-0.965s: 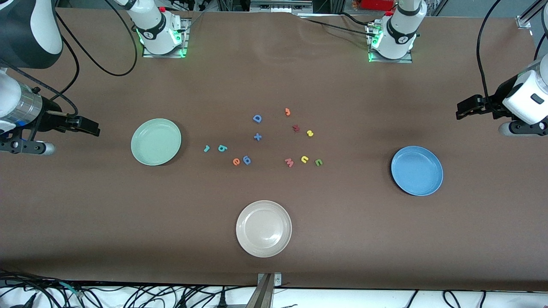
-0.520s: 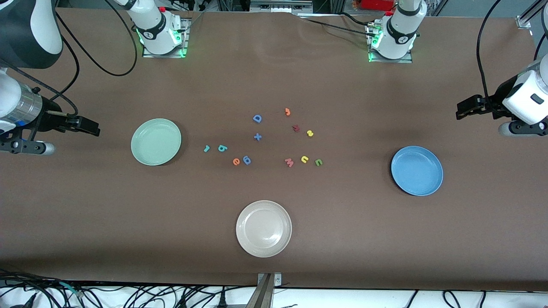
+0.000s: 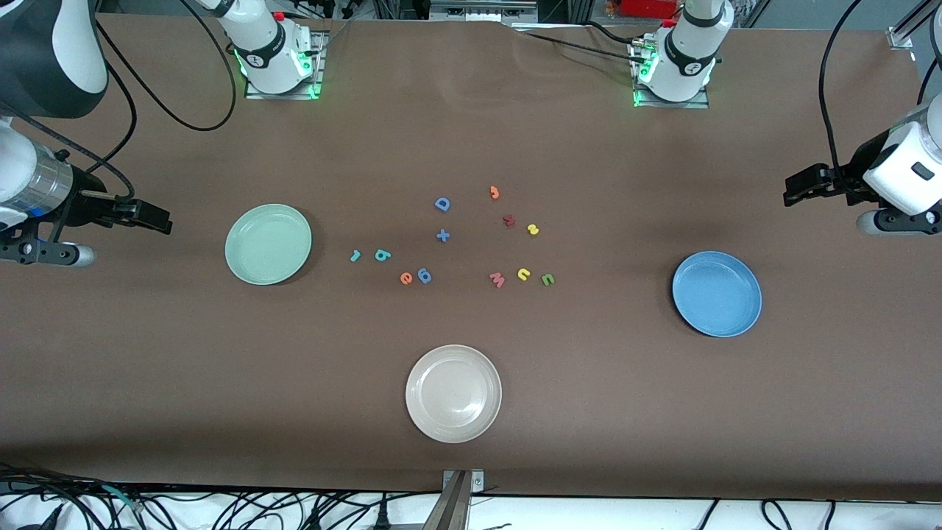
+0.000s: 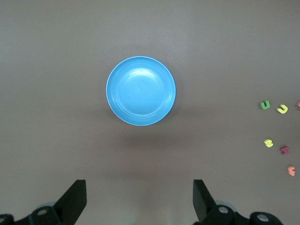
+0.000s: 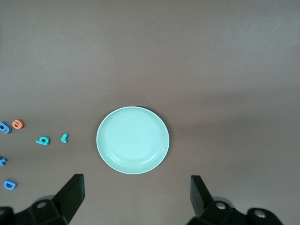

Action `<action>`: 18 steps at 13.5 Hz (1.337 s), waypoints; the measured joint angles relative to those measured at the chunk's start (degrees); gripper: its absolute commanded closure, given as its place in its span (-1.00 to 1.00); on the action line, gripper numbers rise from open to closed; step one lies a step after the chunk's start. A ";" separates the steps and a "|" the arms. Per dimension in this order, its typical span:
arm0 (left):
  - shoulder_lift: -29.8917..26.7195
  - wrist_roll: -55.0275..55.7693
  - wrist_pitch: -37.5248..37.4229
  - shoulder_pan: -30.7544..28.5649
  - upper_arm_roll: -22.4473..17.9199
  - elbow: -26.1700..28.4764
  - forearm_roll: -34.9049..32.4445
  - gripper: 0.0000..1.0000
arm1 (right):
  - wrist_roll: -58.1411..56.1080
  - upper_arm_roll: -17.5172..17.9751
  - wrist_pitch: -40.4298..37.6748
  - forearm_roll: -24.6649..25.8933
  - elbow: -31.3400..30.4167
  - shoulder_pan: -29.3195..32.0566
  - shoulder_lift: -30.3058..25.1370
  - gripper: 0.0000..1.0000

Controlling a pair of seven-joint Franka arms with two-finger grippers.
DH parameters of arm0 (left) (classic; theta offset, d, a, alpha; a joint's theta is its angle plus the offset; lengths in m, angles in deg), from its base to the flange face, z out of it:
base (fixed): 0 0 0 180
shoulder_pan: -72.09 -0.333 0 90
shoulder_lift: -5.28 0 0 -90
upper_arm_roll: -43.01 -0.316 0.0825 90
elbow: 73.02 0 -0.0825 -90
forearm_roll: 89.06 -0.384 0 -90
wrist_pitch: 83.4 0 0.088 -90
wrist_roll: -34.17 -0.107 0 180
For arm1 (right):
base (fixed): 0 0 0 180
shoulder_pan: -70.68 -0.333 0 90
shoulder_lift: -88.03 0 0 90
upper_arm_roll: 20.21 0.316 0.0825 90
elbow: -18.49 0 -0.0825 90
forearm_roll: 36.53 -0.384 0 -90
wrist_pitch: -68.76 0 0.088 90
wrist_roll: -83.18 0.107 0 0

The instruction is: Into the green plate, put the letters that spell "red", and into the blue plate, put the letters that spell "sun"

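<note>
Brown table point(image 3: 471, 132) under three plates, letters scattered mid-table (cables along the edges); left gripper point(image 4: 139, 199) and right gripper point(image 5: 136, 197) spread wide, empty.

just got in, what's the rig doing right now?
Nothing is being handled yet. Both arms wait at the table's ends: the left pincer and right pincer are open and hold nothing. The small foam letters still lie mid-table: teal "r", teal "d" and orange "e" toward the round mint-green plate; yellow "s", yellow "u" and dark green "n" toward the round blue plate. Neither plate holds a letter.
</note>
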 measured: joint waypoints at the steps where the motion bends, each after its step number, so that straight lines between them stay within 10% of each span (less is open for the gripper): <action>1: 0.02 0.00 0.00 0.00 0.00 0.00 0.00 -1.00 | 0.00 0.00 0.00 0.00 0.00 0.00 0.00 -0.99; 18: 2.64 0.01 3.28 0.29 0.00 0.14 0.92 -1.00 | 0.02 -0.37 -0.03 0.06 0.00 0.07 0.00 -0.99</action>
